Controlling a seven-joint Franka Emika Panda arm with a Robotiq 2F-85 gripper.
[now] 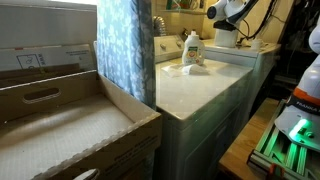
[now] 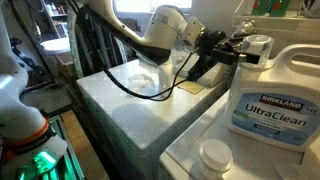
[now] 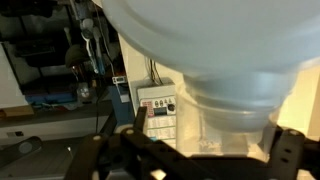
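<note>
The black jaws stand either side of a pale white plastic container [image 3: 200, 40]. Apart from the jaws, a white jug [image 2: 290, 60] carries a blue-and-white label above a white worktop [image 2: 120, 100]. Well away from them hangs a mottled blue curtain [image 1: 125, 45], beside a brown cardboard box [image 1: 60, 110].

Glossy white arm [image 2: 165, 35] of rounded segments, loose black cable [image 2: 125, 85] looping beneath it, angular black hand [image 2: 238, 47]

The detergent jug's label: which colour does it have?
Blue with white lettering; the label shows best in an exterior view.
</note>
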